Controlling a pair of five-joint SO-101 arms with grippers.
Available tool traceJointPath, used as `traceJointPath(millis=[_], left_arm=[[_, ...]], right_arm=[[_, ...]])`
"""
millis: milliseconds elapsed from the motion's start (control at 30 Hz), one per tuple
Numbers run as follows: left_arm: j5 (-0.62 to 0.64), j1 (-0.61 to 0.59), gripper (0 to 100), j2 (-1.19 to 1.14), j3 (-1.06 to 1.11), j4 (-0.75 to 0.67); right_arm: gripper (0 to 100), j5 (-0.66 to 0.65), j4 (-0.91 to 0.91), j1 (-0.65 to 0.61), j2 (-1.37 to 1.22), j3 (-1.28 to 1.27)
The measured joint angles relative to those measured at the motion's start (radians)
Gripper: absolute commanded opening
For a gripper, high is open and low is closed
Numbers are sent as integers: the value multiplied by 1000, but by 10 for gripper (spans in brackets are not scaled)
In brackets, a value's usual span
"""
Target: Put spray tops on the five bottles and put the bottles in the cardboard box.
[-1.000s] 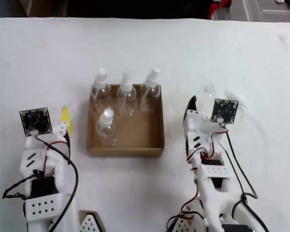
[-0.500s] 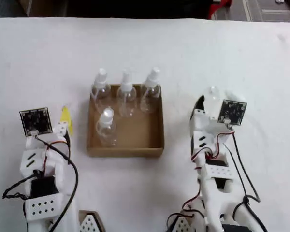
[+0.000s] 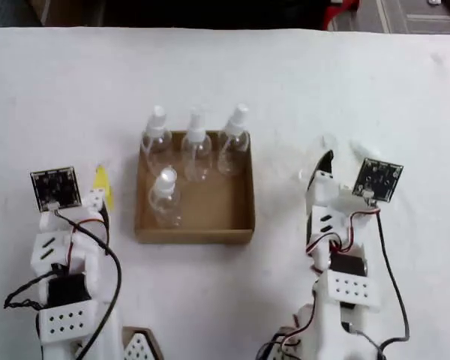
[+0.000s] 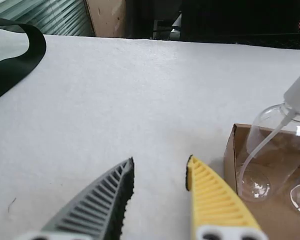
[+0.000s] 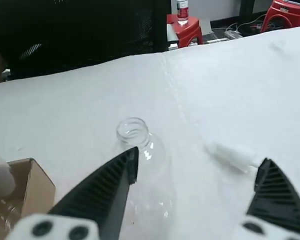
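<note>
The cardboard box (image 3: 244, 217) in the middle of the table holds several clear bottles with white spray tops, such as one near its front (image 3: 165, 196). A fifth clear bottle (image 5: 140, 150) stands uncapped on the cloth right of the box, its open neck (image 3: 328, 141) just ahead of my right gripper (image 3: 337, 161). A loose white spray top (image 5: 231, 154) lies beside it (image 3: 358, 148). My right gripper (image 5: 199, 162) is open, one black finger next to the bottle. Left of the box, my left gripper (image 4: 160, 167) hangs open over bare cloth (image 3: 99, 186).
The box corner (image 4: 232, 145) and a capped bottle (image 4: 270, 145) sit close beside my left gripper. White cloth covers the table to its far edge (image 3: 225, 30). Dark floor and a red stool (image 5: 187, 30) lie beyond.
My right arm has swung to the right, away from the box, toward the spray top's side of the uncapped bottle. The left arm has stayed still.
</note>
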State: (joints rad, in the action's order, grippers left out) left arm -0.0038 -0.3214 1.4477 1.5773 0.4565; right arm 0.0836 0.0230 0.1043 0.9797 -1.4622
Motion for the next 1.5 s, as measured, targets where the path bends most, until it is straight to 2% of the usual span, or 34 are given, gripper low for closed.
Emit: traceJointPath(millis=[133,233,333,600,700,967,1200,1500], left_arm=[[0,0,166,0,0,0],[0,0,166,0,0,0],[0,0,166,0,0,0],[0,0,166,0,0,0],[0,0,166,0,0,0],[0,0,166,0,0,0],[0,0,166,0,0,0],[0,0,166,0,0,0]], right_arm=[[318,-28,-87,-6,15,21],[275,-60,-238,-18,-17,140],[249,-72,-440,-20,-97,322],[272,-144,-1102,-52,-371,933],[270,-147,-1241,-49,-477,1085],[269,-147,-1283,-57,-720,1209],[269,-147,-1281,-103,-756,1275],[269,-149,-1224,-101,-795,1283]])
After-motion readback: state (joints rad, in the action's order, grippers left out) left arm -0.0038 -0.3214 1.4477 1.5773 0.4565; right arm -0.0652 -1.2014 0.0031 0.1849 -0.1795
